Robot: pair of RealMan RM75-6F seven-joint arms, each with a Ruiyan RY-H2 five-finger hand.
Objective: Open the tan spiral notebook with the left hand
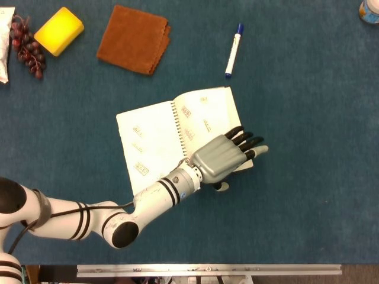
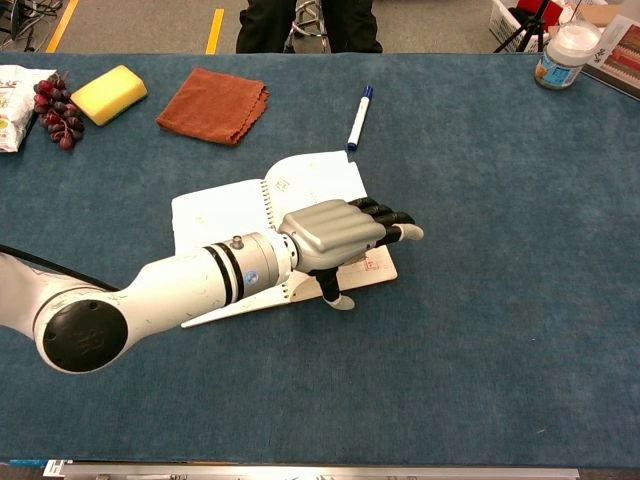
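- Tan spiral notebook (image 1: 177, 133) lies open mid-desk (image 1: 308, 177), white pages up, spiral running down the middle.
- Left robot hand (image 1: 228, 157) palm-down over the notebook's right page near its lower right corner, fingers stretched out and close together, thumb hanging past the lower edge; holds nothing.
- Right robot hand not visible.
- Blue-capped marker (image 1: 233, 49) above the notebook, apart from it.
- Brown cloth (image 1: 134, 39), yellow sponge (image 1: 58, 31), grapes (image 1: 26, 47) upper left.
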